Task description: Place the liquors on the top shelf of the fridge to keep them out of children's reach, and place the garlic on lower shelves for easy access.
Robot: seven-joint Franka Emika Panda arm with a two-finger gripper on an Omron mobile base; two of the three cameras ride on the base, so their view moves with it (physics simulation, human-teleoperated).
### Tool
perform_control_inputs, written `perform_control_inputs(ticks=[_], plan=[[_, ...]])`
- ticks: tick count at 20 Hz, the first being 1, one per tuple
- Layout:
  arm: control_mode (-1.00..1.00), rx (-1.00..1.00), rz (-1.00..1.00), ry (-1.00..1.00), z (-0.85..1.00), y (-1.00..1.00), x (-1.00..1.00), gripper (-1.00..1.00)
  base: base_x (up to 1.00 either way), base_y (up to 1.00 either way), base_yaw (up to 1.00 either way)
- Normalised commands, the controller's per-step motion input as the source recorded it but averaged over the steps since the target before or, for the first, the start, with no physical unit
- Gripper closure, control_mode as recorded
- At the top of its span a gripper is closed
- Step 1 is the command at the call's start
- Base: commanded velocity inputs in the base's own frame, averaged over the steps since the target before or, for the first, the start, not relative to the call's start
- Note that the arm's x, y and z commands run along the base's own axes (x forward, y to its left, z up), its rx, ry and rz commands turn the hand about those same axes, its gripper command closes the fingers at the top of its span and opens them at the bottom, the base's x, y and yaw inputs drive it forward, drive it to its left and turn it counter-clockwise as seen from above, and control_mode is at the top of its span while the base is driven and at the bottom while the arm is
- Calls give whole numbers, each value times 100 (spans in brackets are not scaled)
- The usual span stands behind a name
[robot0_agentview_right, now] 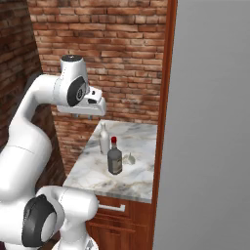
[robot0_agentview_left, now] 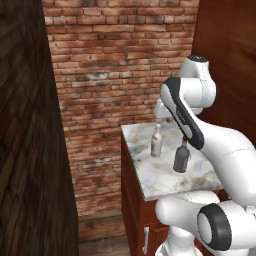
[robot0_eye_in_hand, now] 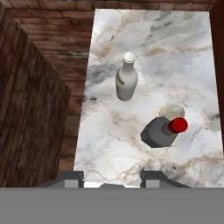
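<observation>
Hand view places my open, empty gripper (robot0_eye_in_hand: 111,181) at bottom centre above the marble counter (robot0_eye_in_hand: 131,153), where the red-capped dark grey glass bottle (robot0_eye_in_hand: 161,132) stands touching the off-white garlic bulb (robot0_eye_in_hand: 172,110), so a careless descent could topple either.

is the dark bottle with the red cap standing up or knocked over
Upright. The dark bottle stands on its base on the marble counter, red cap on top; the hand view looks down onto the cap.

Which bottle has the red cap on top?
The dark grey bottle, standing on the marble counter next to the garlic. The other bottle, the pale cream one, has no red cap.
</observation>
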Motion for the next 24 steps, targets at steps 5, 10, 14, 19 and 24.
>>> perform_control_inputs(ticks=[5,10,14,19,24], plan=[[-100,-1,-1,0,0,4,-16,-100,0,0,0],[-100,0,-10,-9,-2,0,-47,-100,0,0,0],[-100,-1,-22,-24,-14,0,-52,-100,0,0,0],[-100,-4,-35,-15,-10,2,-25,-100,0,0,0],[-100,-3,-39,-2,-22,0,-1,-100,0,0,0]])
